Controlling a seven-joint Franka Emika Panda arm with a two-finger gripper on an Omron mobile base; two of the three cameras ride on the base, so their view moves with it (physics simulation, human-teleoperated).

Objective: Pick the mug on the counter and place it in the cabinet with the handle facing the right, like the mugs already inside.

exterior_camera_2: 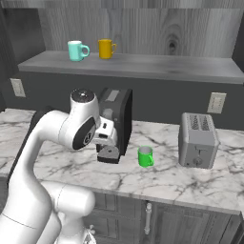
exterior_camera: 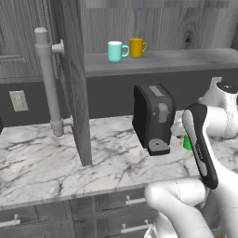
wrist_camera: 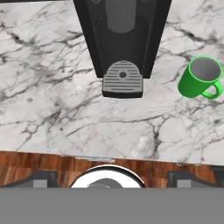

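The bright green mug (wrist_camera: 200, 78) stands upright on the marble counter (wrist_camera: 52, 96), right of the coffee machine; its loop handle (wrist_camera: 214, 92) points to the lower right of the hand view. I also see the mug (exterior_camera_2: 145, 156) from the right base, and a sliver of the mug (exterior_camera: 187, 143) shows behind my arm from the left base. My gripper (wrist_camera: 113, 178) hovers above the counter's front edge, open, with nothing between its fingertips (wrist_camera: 41, 179) and well left of the mug. The cabinet shelf (exterior_camera: 162, 62) holds a teal mug (exterior_camera: 116, 51) and a yellow-orange mug (exterior_camera: 137, 47), handles to the right.
A black coffee machine (exterior_camera_2: 114, 121) stands on the counter in front of my hand. A silver toaster (exterior_camera_2: 198, 140) sits right of the green mug. The open cabinet door (exterior_camera: 74, 83) with its thick grey handle (exterior_camera: 49, 79) juts out over the counter at left.
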